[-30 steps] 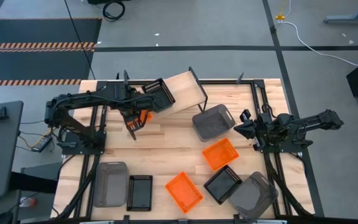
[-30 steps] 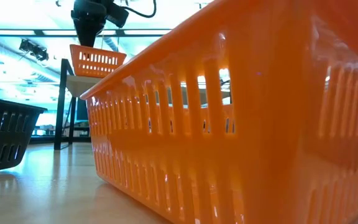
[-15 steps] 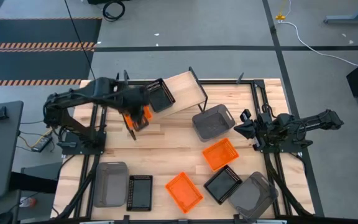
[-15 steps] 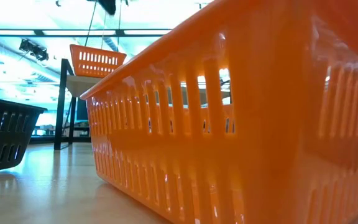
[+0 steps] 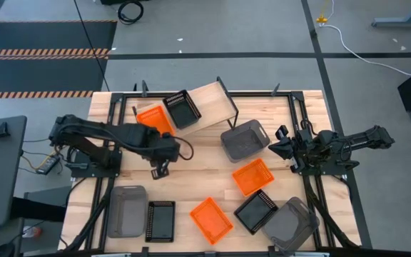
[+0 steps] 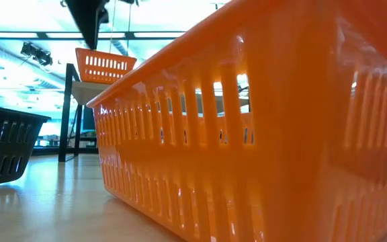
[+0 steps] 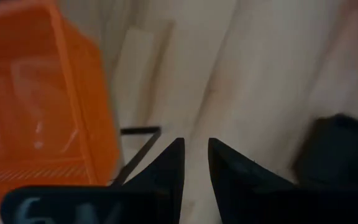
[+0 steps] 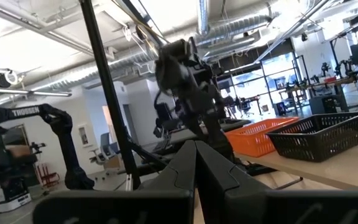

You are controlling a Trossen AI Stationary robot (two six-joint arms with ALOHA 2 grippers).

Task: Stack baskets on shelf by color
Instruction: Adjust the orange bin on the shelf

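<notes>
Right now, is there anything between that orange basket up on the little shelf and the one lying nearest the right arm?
Yes. In the high view a grey basket sits on the table between the shelf's orange basket and the orange basket by the right arm.

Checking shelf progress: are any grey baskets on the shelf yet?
No: in the high view the shelf carries only an orange basket and a black basket, while the grey baskets sit on the table.

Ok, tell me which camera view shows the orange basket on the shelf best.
The high view: the orange basket sits whole on the shelf beside a black basket. The low view shows only its side, far off; the left wrist view crops it; the right wrist view shows it distantly.
</notes>
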